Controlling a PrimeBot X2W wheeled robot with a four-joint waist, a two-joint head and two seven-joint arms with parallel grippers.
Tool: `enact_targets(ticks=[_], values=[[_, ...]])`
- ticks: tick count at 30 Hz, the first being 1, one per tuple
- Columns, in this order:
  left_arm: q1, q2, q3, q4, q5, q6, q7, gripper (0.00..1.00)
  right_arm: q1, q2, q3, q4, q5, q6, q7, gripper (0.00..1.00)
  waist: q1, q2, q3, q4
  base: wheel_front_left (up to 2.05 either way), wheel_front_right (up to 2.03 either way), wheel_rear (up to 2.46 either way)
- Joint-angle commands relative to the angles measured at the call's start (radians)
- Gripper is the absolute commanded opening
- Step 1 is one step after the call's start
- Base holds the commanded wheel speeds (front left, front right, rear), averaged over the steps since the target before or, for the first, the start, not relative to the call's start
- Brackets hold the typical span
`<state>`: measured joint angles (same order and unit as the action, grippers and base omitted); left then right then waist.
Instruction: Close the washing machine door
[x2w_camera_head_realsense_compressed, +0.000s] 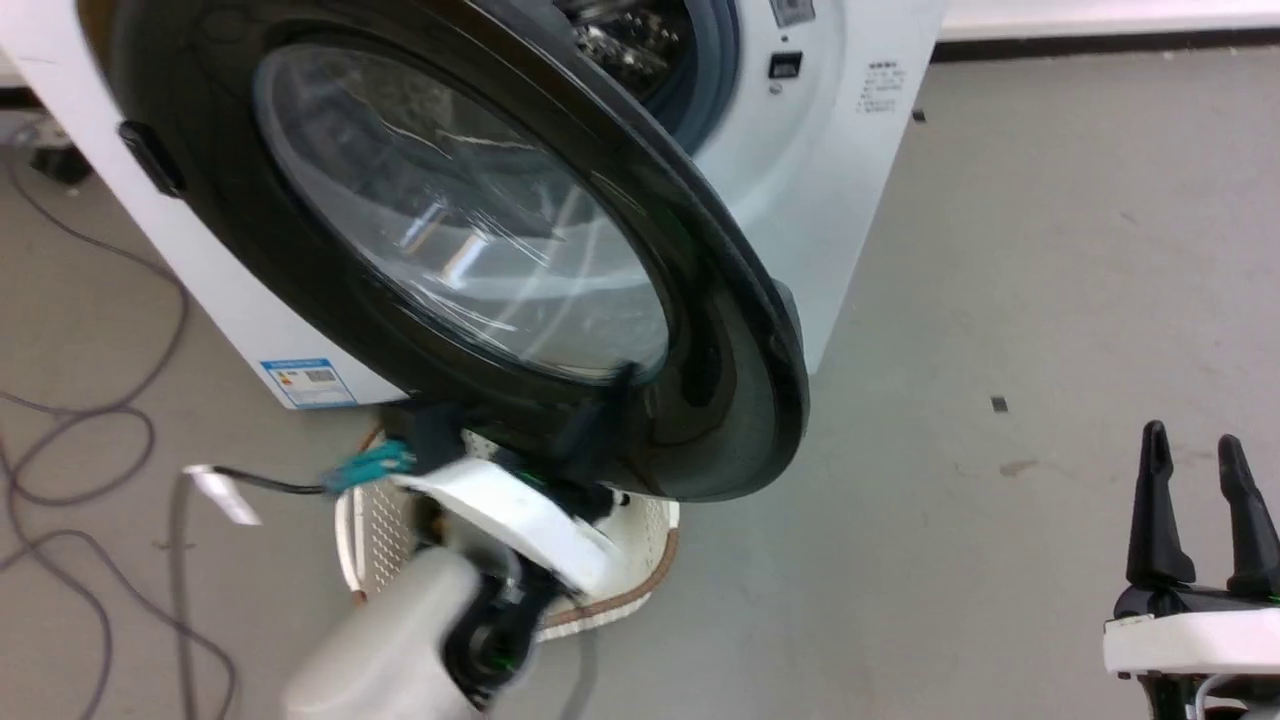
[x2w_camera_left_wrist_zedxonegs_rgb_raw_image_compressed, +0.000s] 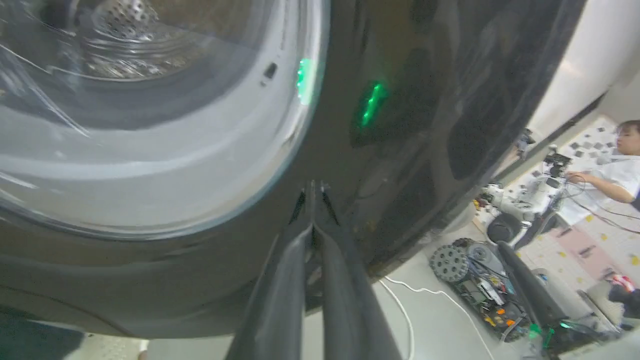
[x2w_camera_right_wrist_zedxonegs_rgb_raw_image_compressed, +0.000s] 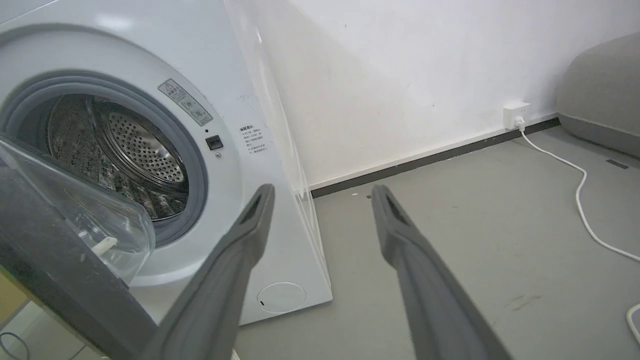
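Bright even light, glare streaks on the washing machine door (x2w_camera_head_realsense_compressed: 460, 230), my left forearm (x2w_camera_head_realsense_compressed: 390, 650) blurred lower left, edges bowed.

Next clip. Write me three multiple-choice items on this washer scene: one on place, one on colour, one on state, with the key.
1. Where is the basket?
A. On a table
B. On the floor, below the door
C. On a shelf

2. What colour is the door's frame?
A. White
B. Red
C. Black

3. How do the right gripper's jaws stand?
A. Open, empty
B. Shut on a cloth
C. Shut on the door

Key:
1 B: the head view shows it on the floor under the door's lower edge.
2 C: a glossy black ring surrounds the clear glass.
3 A: the jaws stand apart with nothing between them.
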<state>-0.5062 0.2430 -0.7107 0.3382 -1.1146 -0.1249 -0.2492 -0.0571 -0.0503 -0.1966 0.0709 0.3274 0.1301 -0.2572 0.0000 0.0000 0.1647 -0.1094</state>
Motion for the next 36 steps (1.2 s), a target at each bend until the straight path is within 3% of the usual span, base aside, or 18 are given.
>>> enact_targets(ticks=[1, 9, 10, 12, 13, 19, 26, 27, 29, 30, 36], values=[[-0.009, 0.007, 0.038, 0.008, 0.047, 0.016, -0.010, 0.00, 0.010, 0.000, -0.004, -0.015, 0.002, 0.001, -0.005, 1.00, 0.0000, 0.0000, -0.019, 0.016, 0.00, 0.00, 0.00], [0.103, 0.012, 0.369, -0.201, 0.575, 0.246, -0.012, 0.00, -0.009, 0.000, -0.029, -0.108, -0.019, 0.001, -0.005, 1.00, 0.0000, 0.0000, -0.054, 0.064, 0.00, 0.00, 0.00], [0.124, 0.010, 0.398, -0.226, 0.620, 0.265, -0.012, 0.04, -0.016, 0.000, -0.029, -0.123, -0.021, 0.001, -0.005, 1.00, 0.0000, 0.0000, -0.057, 0.070, 0.00, 0.00, 0.00], [0.160, 0.016, 0.450, -0.269, 0.712, 0.300, -0.012, 0.45, -0.033, 0.000, -0.035, -0.147, -0.007, 0.001, -0.005, 1.00, 0.0000, 0.0000, -0.063, 0.085, 0.00, 0.00, 0.00], [0.178, 0.015, 0.473, -0.290, 0.747, 0.313, -0.012, 1.00, -0.044, 0.000, -0.043, -0.155, 0.017, 0.001, -0.005, 1.00, 0.0000, 0.0000, -0.066, 0.091, 0.00, 0.00, 0.00], [0.300, 0.001, 0.572, -0.368, 0.897, 0.379, -0.012, 1.00, -0.104, 0.000, -0.025, -0.234, 0.023, 0.001, -0.005, 1.00, 0.0000, 0.0000, -0.083, 0.133, 0.00, 0.00, 0.00], [0.408, -0.017, 0.595, -0.382, 0.972, 0.394, -0.012, 1.00, -0.155, 0.000, 0.063, -0.318, 0.011, 0.001, -0.005, 1.00, 0.0000, 0.0000, -0.097, 0.167, 0.00, 0.00, 0.00], [0.421, -0.020, 0.599, -0.384, 0.980, 0.395, -0.013, 1.00, -0.161, 0.000, 0.084, -0.331, 0.003, 0.001, -0.005, 0.97, 0.0000, 0.0000, -0.099, 0.173, 0.00, 0.00, 0.00], [0.448, -0.029, 0.604, -0.388, 0.993, 0.398, -0.013, 1.00, -0.171, 0.000, 0.137, -0.353, -0.005, 0.001, -0.005, 0.16, 0.0000, 0.0000, -0.102, 0.182, 0.00, 0.00, 0.00], [0.458, -0.034, 0.608, -0.389, 0.995, 0.397, -0.013, 1.00, -0.174, 0.000, 0.175, -0.362, -0.012, 0.001, -0.005, 0.00, 0.0000, 0.0000, -0.103, 0.187, 0.00, 0.00, 0.00], [0.495, -0.058, 0.617, -0.384, 1.011, 0.381, -0.013, 1.00, -0.177, -0.085, 0.413, -0.337, 0.002, 0.001, -0.005, 0.00, 0.0000, 0.0000, -0.106, 0.204, 0.00, 0.00, 0.00]])
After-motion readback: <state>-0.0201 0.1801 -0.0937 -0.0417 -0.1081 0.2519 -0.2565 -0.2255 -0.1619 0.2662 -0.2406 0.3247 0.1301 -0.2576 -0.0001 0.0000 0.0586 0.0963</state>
